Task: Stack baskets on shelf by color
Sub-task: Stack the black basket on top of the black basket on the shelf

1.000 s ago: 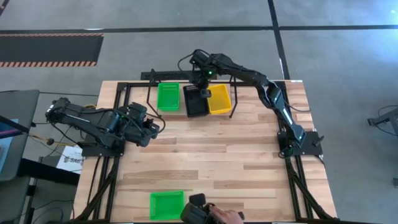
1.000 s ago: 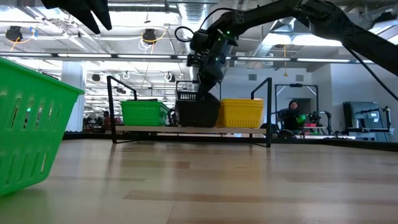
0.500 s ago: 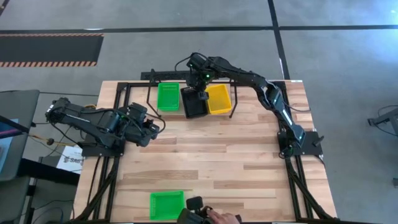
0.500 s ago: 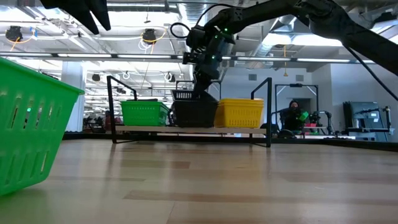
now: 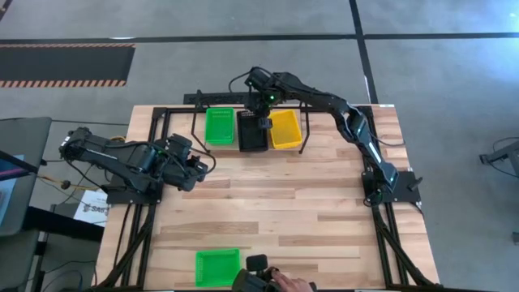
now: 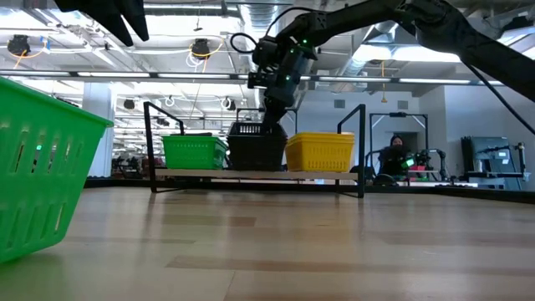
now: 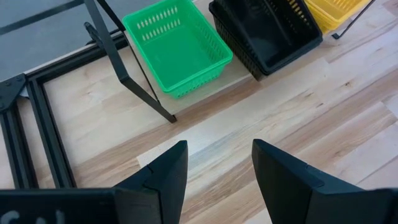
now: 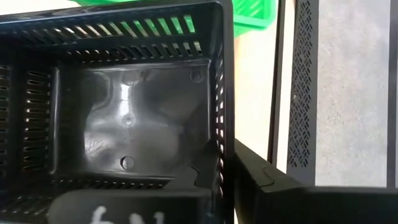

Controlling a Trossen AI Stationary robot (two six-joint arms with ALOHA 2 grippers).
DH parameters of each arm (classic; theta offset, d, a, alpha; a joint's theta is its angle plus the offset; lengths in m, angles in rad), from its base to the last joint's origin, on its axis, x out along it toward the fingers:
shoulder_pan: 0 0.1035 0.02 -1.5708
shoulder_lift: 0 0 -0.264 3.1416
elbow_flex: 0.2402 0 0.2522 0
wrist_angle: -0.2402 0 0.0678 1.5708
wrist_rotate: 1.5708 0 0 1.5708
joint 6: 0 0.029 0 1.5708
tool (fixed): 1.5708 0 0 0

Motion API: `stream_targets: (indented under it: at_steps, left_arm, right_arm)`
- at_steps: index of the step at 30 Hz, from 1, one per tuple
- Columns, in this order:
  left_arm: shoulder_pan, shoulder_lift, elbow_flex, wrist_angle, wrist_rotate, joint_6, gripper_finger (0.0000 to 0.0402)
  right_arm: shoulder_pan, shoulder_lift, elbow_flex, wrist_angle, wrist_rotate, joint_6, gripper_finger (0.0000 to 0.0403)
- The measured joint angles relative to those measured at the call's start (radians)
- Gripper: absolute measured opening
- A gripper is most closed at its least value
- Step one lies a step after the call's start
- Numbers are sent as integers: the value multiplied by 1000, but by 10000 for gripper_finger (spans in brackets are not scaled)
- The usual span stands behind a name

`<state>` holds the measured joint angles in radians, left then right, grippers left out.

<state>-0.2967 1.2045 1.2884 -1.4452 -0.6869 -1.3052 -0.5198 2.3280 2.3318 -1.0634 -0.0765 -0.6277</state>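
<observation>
Pinching the black basket (image 5: 252, 133) wall, right gripper (image 5: 264, 123) sits over the shelf (image 6: 251, 174).

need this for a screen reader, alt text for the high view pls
Seen from above, the right gripper is shut on the rim of a black basket on the shelf, between a green basket and a yellow basket. The left gripper waits open at the table's left; another green basket sits at the near edge.
</observation>
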Motion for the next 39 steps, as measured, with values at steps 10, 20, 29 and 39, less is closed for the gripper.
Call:
stream_targets:
  at_steps: [10,20,29,39]
  left_arm:
    - [0,0,0,0,0,0,168]
    - [0,0,0,0,0,0,168]
    - [0,0,0,0,0,14,168]
    - [0,0,0,0,0,14,168]
  right_arm:
    - [9,0,0,3,0,3,68]
    - [9,-1,25,29,85,2,69]
    - [29,-13,26,60,87,25,69]
    - [25,-13,25,50,84,49,69]
